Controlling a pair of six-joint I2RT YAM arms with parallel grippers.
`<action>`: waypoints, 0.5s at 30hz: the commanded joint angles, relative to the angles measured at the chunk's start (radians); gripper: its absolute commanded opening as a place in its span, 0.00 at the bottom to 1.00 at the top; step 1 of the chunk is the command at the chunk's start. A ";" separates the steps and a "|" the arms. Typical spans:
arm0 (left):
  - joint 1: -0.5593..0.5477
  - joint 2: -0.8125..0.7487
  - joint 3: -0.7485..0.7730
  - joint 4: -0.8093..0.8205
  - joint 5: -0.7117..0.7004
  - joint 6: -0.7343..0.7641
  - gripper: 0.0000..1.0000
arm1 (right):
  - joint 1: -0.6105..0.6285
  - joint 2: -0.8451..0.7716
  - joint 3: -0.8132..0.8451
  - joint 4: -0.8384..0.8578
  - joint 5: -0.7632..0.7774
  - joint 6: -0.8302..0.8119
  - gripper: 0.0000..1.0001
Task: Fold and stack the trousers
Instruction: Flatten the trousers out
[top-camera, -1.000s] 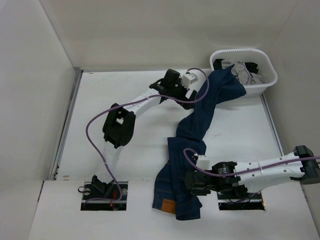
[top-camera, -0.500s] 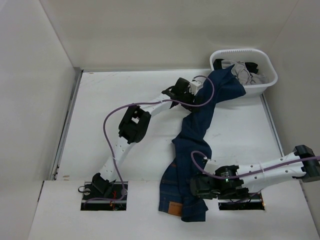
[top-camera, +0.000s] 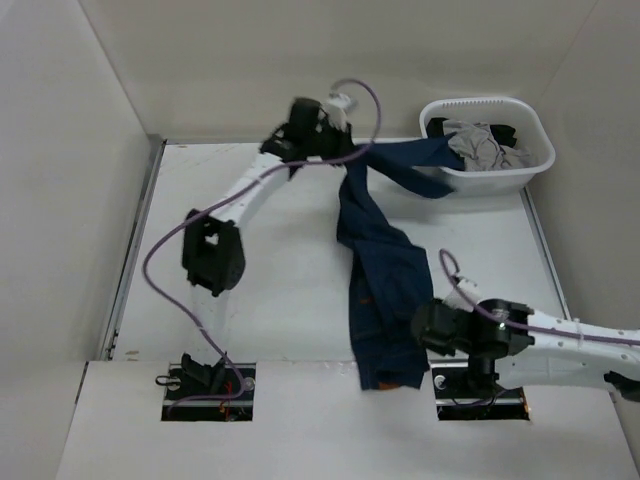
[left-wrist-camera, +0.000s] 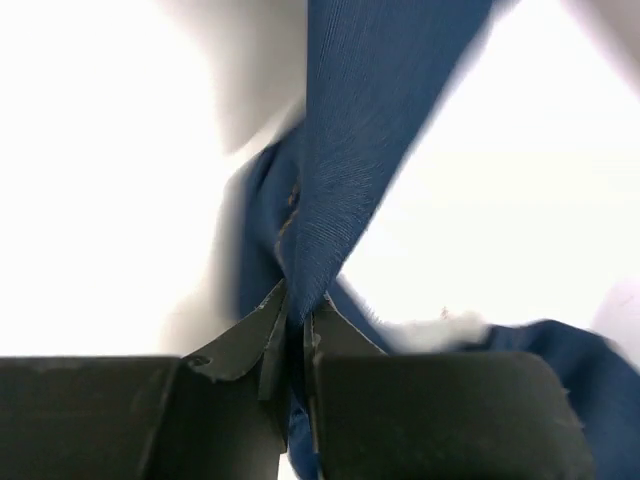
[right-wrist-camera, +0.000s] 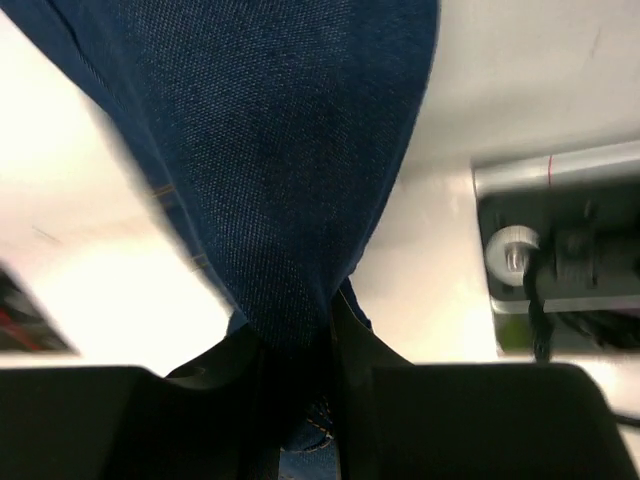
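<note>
Two grippers clamped on trousers (top-camera: 380, 270): L gripper (left-wrist-camera: 291, 308) has hoisted leg section up and rearward, pulling cloth almost out of basket (top-camera: 487, 102); R gripper (right-wrist-camera: 298, 335) holds near end. Garment now stretched lengthwise, ready for flattening.

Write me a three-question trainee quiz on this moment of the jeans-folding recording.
1. True or false: the left gripper is shut on the jeans.
2. Pick one. The right gripper is: A open and holding nothing; B shut on the jeans; C out of every view.
3. Short answer: what holds the grey garment at the far right of the top view?

Key: 1 true. 2 B. 3 the white basket.
</note>
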 joint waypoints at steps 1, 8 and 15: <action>0.146 -0.357 0.090 0.066 0.043 -0.025 0.00 | -0.209 -0.072 0.119 -0.015 0.200 -0.258 0.00; 0.442 -0.596 -0.019 -0.242 -0.002 0.064 0.01 | -0.821 0.092 0.303 0.388 -0.083 -1.061 0.01; 0.573 -0.659 -0.290 -0.474 -0.204 0.368 0.14 | -1.040 0.334 0.505 0.373 -0.241 -1.305 0.11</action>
